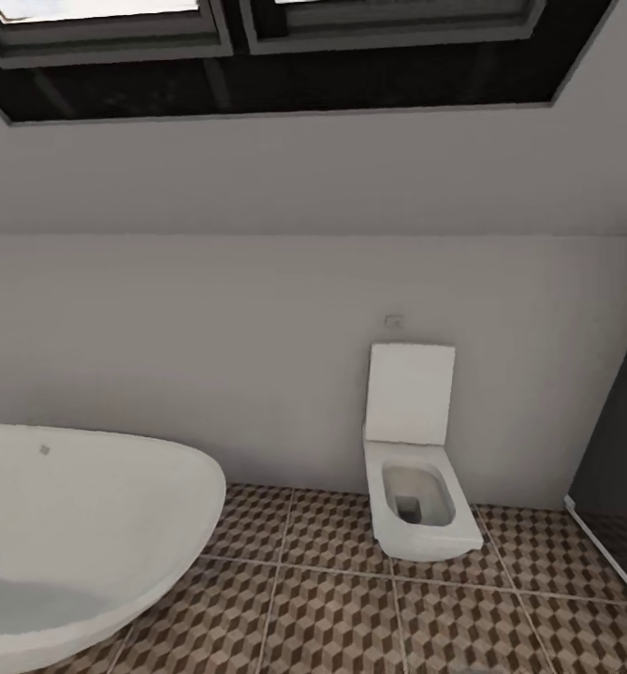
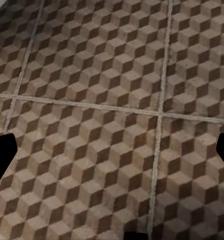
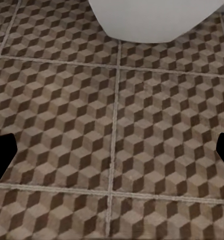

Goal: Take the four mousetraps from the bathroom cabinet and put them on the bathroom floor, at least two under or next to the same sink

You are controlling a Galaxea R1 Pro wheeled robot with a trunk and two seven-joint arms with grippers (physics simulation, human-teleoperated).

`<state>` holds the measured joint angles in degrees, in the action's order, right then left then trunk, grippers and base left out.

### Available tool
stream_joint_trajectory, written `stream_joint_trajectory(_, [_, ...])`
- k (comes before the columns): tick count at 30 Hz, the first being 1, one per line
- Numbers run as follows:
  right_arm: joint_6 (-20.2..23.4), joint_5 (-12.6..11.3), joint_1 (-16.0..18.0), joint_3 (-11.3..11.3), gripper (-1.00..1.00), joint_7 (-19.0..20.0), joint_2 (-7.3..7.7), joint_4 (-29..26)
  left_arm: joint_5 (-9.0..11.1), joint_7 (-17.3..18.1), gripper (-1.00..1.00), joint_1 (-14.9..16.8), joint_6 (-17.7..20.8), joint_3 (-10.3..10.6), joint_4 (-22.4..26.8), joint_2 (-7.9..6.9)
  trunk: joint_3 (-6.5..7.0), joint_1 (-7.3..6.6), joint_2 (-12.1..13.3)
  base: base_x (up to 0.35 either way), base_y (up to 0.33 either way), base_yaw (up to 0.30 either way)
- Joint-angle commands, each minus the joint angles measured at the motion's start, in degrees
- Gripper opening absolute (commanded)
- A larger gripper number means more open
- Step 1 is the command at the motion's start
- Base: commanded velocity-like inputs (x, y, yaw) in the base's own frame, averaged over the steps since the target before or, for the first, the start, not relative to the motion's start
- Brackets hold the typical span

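2 hands show as dark fingertips at the edges of their own wrist views. The left hand (image 2: 112, 150) has its fingers (image 2: 1, 160) set wide apart with nothing between them, and straight beyond them lies the bathroom floor (image 2: 91, 75), its brown, beige and white cube pattern crossed by pale grout lines. The right hand (image 3: 112, 150) is likewise spread, its fingertips (image 3: 0, 157) well apart and holding nothing. Beyond this hand the same cube tiles run on, and farther out past the fingertips a rounded white edge, the toilet (image 3: 152, 20) by its shape, hangs over the tiles.

From the head view, the patterned floor (image 1: 332, 608) spreads across the lower part of the room. A white oval bathtub (image 1: 80, 524) sits on the robot's left side, its rim curving over the tiles. A white square toilet (image 1: 416, 496) stands against the grey wall (image 1: 257, 374) with its lid raised upright and a small plate on the wall just above it. On the robot's right, a dark panel (image 1: 622, 440) with a pale lower edge meets a darker patch of floor. Above the wall, a sloped ceiling carries 2 dark-framed skylights (image 1: 257, 37).
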<state>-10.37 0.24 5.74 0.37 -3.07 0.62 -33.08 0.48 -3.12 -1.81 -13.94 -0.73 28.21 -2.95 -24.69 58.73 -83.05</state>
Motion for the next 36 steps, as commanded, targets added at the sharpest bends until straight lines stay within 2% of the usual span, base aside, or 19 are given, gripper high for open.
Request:
stream_joint_trajectory(1, [-0.2, 0.0, 0.0, 0.0, 1.0, -0.1, 0.0, 0.0, 0.0, -0.1, 1.0, 0.0, 0.0, 0.0, 0.1, -0.02, -0.03, 0.0, 0.0, -0.036, 0.0, -0.292])
stream_joint_trajectory(18, [-0.2, 0.0, 0.1, 0.1, 1.0, -0.1, 0.0, 0.1, 0.0, -0.1, 1.0, 0.0, -0.1, 0.0, -1.2, 0.05, 0.36, 0.0, 0.0, -0.258, -0.004, -0.292])
stream_joint_trajectory(36, [-0.2, 0.0, 0.1, 0.1, 1.0, -0.1, 0.0, 0.1, -0.1, -0.1, 1.0, 0.0, -0.1, 0.1, -1.3, 0.05, 0.75, 0.0, 0.0, -0.184, -0.117, -0.292])
